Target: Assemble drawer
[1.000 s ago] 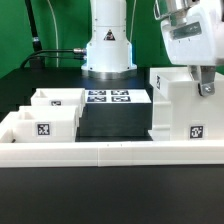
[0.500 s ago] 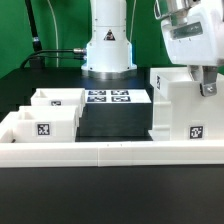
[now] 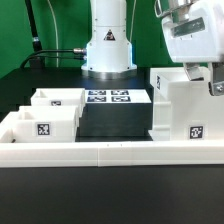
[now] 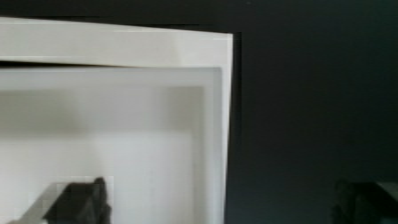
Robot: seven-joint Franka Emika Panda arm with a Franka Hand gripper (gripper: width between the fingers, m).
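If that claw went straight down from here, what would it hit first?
Most likely the tall white box: the wrist view shows its edge between the open gripper's fingers, one over the box, one over the black table. Depth is unclear.

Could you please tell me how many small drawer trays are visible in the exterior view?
2. Both are at the exterior view's left: the front tray, showing a tag, and the rear tray behind it, next to the marker board. More may be hidden.
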